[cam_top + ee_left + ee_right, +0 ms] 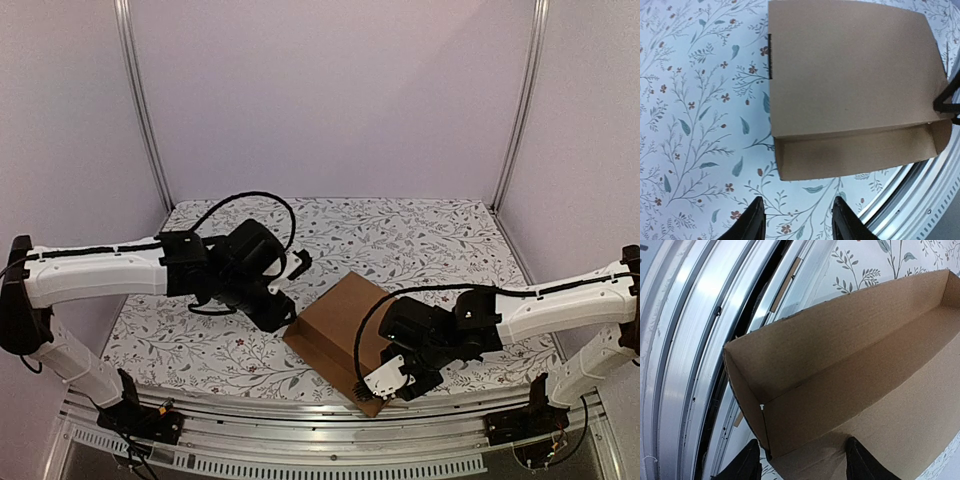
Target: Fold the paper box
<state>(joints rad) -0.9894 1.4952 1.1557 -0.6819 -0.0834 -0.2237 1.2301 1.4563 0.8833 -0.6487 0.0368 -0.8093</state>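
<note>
The paper box [340, 325] is a shallow brown cardboard box lying at the table's near middle, close to the front rail. In the left wrist view the paper box [850, 75] lies just ahead, with a side wall facing the camera. My left gripper [797, 220] is open over the floral cloth, short of that wall, with nothing between its fingers. My left gripper [285, 318] sits at the box's left corner. My right gripper [393, 385] is at the box's near right corner. Its jaws [805, 465] stand wide apart astride a corner of the paper box [850, 365], looking into the box's hollow.
An aluminium rail [300, 415] runs along the near table edge, right beside the box [690, 340]. The right arm's black cable [362, 325] loops over the box. Pale enclosure walls stand at the left, right and back. Floral cloth [400, 230] covers the table.
</note>
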